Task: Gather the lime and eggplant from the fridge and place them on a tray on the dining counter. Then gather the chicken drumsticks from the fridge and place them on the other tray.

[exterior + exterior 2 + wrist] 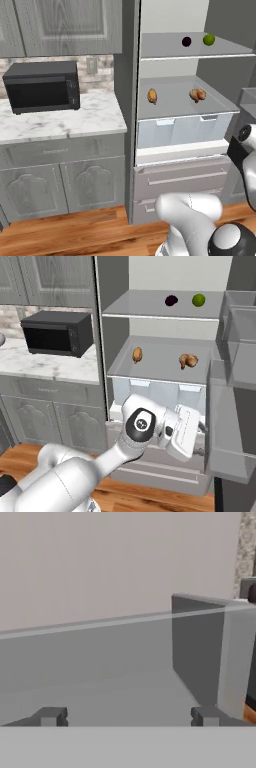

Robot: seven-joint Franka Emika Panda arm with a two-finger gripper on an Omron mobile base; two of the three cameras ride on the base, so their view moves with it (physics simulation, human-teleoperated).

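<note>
The tall grey open fridge (175, 100) occupies the centre and right of both base views. Its right side is cut off by the frame edge in the left base view, and in the right base view the translucent grey door bins (235, 386) at the right edge cover part of it. The black box-shaped microwave (42, 86) stands on the white marble counter (75, 122) at the left of the left base view; the counter's left end runs out of frame.

On the upper glass shelf (150, 308), near the top of the frame, the small dark purple eggplant (171, 300) lies left of the round green lime (198, 300), the two near each other but apart. On the middle glass shelf (160, 368), two brown chicken drumsticks lie well apart: one at the left (137, 355), one at the right (188, 360). Their outlines are small and blurred.

The white arm's two-finger gripper (129, 717) shows in the hand view as two dark fingertips (50, 716) at the bottom, standing wide apart with nothing between them. They face a pale grey wall and a translucent panel whose identity cannot be determined. In the right base view the hand (186, 431) sits centre-low, in front of the translucent fridge drawers (160, 393), partly hiding them.
</note>
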